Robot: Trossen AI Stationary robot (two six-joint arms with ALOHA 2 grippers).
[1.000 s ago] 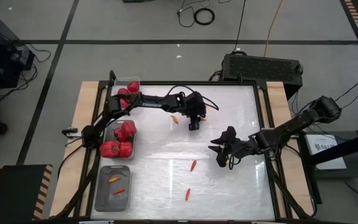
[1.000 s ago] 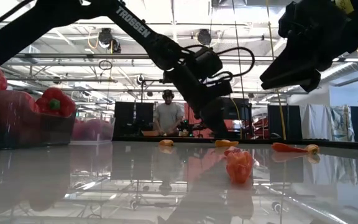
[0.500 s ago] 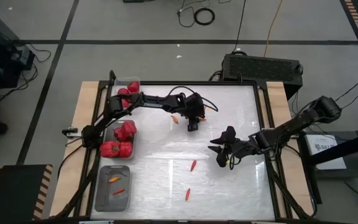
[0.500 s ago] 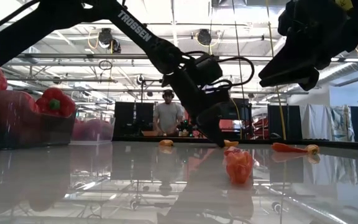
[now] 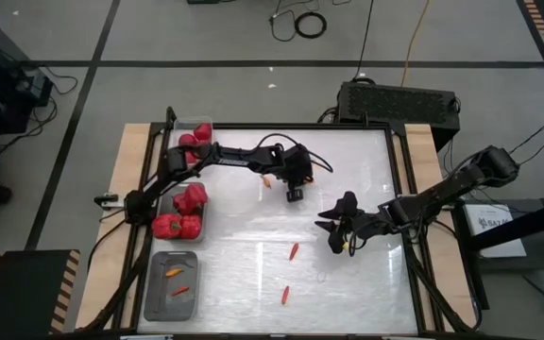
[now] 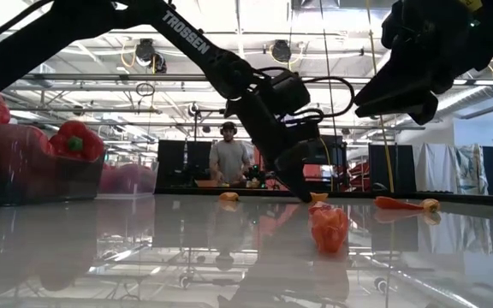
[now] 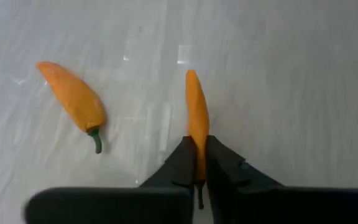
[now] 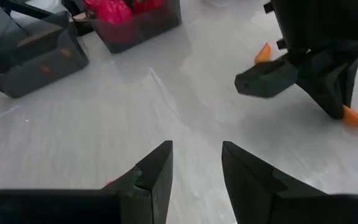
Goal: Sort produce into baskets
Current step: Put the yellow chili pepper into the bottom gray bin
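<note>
My left gripper (image 5: pixel 294 195) is down at the table's middle, shut on a slim orange chili (image 7: pixel 195 106). A second orange chili (image 7: pixel 73 102) lies flat on the table beside it, also seen in the high view (image 5: pixel 265 180). My right gripper (image 5: pixel 336 236) hovers open and empty to the right of centre; its spread fingers show in the right wrist view (image 8: pixel 196 165). Two red chilies (image 5: pixel 294 251) (image 5: pixel 285 295) lie nearer the front. The clear tray (image 5: pixel 199 125) holds tomatoes, one grey tray (image 5: pixel 170 202) holds bell peppers, and the other (image 5: pixel 154 283) holds two chilies. My left gripper pinches the chili near its stem end (image 7: pixel 197 146) between its two fingers. The fingers slant down from above, and the chili sticks out forward from between them. Its pointed tip (image 7: pixel 192 76) is low at the table surface; I cannot tell whether it touches.
A black box (image 5: pixel 399 99) stands beyond the table's far right corner. A person (image 6: pixel 229 162) stands far behind the table in the low view. Bare white tabletop lies between the trays and the loose chilies.
My left gripper has gone down to the table and a little toward the near edge, ending at the chili that it now holds. My right gripper has kept still.
</note>
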